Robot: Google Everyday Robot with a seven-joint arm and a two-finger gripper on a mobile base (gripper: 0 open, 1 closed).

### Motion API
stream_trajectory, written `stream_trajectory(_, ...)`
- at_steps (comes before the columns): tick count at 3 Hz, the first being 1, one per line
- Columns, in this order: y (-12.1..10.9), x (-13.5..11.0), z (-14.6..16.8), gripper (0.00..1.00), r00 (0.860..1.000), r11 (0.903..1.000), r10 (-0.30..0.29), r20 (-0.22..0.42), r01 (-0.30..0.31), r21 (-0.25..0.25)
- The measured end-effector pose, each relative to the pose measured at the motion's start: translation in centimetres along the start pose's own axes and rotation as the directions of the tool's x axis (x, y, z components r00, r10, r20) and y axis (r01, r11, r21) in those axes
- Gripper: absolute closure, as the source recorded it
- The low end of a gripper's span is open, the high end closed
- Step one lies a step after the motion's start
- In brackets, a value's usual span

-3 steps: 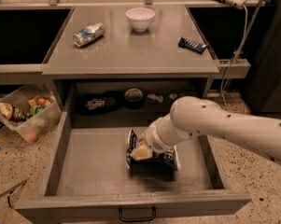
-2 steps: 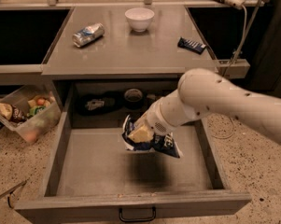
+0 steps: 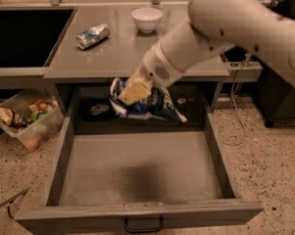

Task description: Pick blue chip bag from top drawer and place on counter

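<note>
The robot's white arm (image 3: pixel 245 23) is reaching in from the upper right corner, crossing over the right half of the counter (image 3: pixel 112 58). The top drawer (image 3: pixel 137 163) is standing pulled out below the counter's front edge, its grey floor showing a dark shadow near the middle. By the drawer's left side, a clear plastic bin (image 3: pixel 27 124) is sitting on the speckled floor, holding fruit and packets.

The gripper (image 3: pixel 132 92) is hanging just under the counter's front edge, above the drawer's back edge, its tan fingers clamped together on the blue chip bag (image 3: pixel 154 107). The bag is dangling in the air, clear of the drawer floor, partly hiding the dark shelf (image 3: pixel 95 110) behind it.

A white bowl (image 3: pixel 147 18) is sitting near the counter's back edge; what it holds cannot be seen. A crushed can (image 3: pixel 93 35) is lying toward the back left corner. A black handle (image 3: pixel 143 225) is hanging on the drawer front.
</note>
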State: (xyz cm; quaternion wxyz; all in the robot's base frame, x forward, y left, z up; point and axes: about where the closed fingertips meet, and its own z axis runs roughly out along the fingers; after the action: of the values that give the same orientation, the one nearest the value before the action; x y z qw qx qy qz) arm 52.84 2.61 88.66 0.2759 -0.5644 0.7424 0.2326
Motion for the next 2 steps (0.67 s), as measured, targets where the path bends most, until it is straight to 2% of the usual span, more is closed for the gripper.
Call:
stream_trajectory(1,-1.7,-5.0,-1.5,1.00,0.999,0.9986,-0.034,0.015,0.035,-0.039)
stream_trajectory(2,-5.4,-9.0,-1.1,1.00,0.993,0.9945,-0.101,0.061,0.103,-0.020)
